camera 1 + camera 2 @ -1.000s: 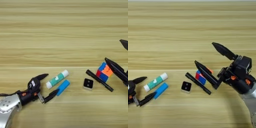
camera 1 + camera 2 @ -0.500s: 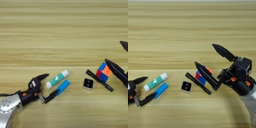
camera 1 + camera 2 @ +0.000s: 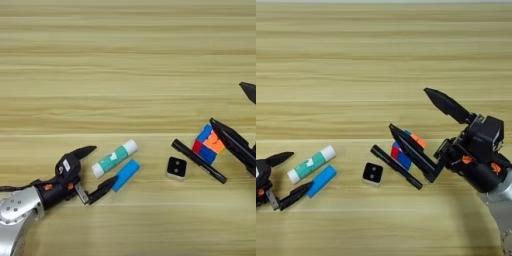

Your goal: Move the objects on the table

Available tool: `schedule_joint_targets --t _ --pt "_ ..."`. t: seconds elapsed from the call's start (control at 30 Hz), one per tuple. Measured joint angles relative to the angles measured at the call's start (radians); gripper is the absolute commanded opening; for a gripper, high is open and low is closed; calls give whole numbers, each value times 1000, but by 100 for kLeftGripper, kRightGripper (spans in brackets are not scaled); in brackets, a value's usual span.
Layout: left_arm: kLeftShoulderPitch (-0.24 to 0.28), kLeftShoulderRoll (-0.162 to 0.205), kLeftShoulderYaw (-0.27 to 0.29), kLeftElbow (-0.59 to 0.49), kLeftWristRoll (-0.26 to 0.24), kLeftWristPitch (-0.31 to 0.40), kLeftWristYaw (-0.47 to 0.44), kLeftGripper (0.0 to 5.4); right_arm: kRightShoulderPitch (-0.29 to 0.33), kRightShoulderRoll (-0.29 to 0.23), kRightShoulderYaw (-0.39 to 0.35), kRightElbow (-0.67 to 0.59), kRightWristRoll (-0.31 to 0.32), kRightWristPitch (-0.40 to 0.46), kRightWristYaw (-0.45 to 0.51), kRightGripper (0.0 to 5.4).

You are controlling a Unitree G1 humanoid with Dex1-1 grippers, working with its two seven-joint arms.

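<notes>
The right tool (image 3: 413, 112) stood wide open, its lower finger hovering high over the puzzle cube (image 3: 209, 144) on the table (image 3: 125, 60). To grip well, it likely needed lowering until the cube sat squarely between both fingers. The left tool (image 3: 102, 168), also spread, bracketed the glue stick (image 3: 114, 158) and blue bar (image 3: 125, 175). No writing was readable — labels too small.

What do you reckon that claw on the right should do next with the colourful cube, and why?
Probably move down to the cube and then close. The right gripper is open, its lower finger hovering high over the puzzle cube, its upper finger well above, so the cube is not yet squarely between them. The black marker lies close beside it.
</notes>
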Motion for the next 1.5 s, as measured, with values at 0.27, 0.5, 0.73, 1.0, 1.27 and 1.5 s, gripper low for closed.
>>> schedule_joint_targets --t 0.27,0.5,0.73,1.0,1.27,1.5 --pt "-13 0 4 11 1 0 5 540 -3 0 0 1 0 0 2 536" --pt "-31 0 12 30 23 0 32 540 -3 0 0 4 0 0 8 536" --pt "-35 0 20 39 33 0 53 540 -2 2 0 5 0 0 12 536" --pt "-35 1 20 39 64 0 58 540 -1 4 0 5 0 0 12 536" --pt "-35 1 19 39 66 0 53 540 0 5 0 5 0 0 12 536" --pt "-34 1 8 35 66 3 32 486 -2 5 0 5 1 0 11 540"
